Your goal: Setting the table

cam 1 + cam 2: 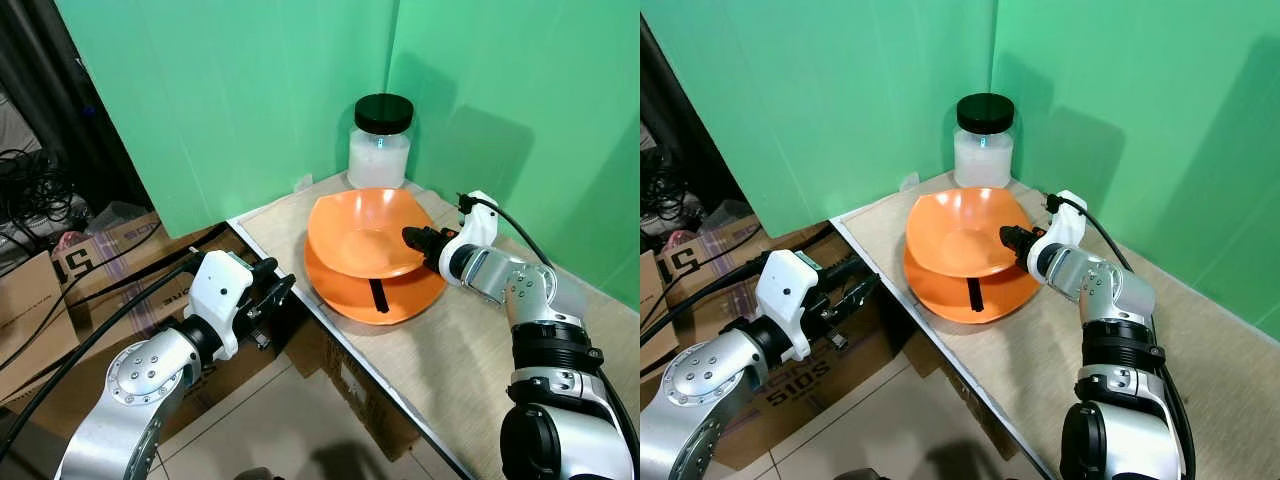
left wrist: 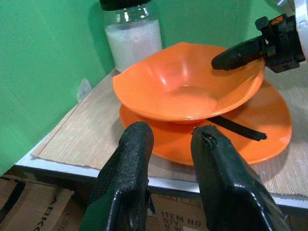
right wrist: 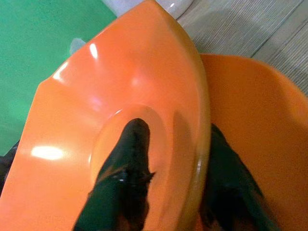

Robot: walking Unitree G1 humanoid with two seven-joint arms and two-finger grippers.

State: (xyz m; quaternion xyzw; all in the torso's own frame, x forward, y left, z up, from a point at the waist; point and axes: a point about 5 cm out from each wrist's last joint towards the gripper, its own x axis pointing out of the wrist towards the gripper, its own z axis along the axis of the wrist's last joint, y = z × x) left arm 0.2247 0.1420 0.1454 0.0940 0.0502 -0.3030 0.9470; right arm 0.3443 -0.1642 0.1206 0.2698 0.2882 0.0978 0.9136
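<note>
Orange bowl [image 1: 360, 232], glossy smooth plastic with a softly squared rim, sits tilted on a matching orange plate [image 1: 400, 298] near the worktop's [image 1: 460, 350] front-left edge. The right claw [image 3: 171, 159] pinches the bowl's rim, one black finger inside the bowl and one under it, over the plate. A thin black strip lies on the plate beneath the bowl. The worktop has a woven, beige, matte surface. Behind the dishes, at the back corner against the green backdrop [image 1: 250, 90], stands a clear jar [image 1: 380, 140] of white grains with a black lid. The left claw [image 2: 171, 178] hovers off the worktop's front edge, fingers parted and holding nothing, above cardboard boxes [image 1: 60, 290].
</note>
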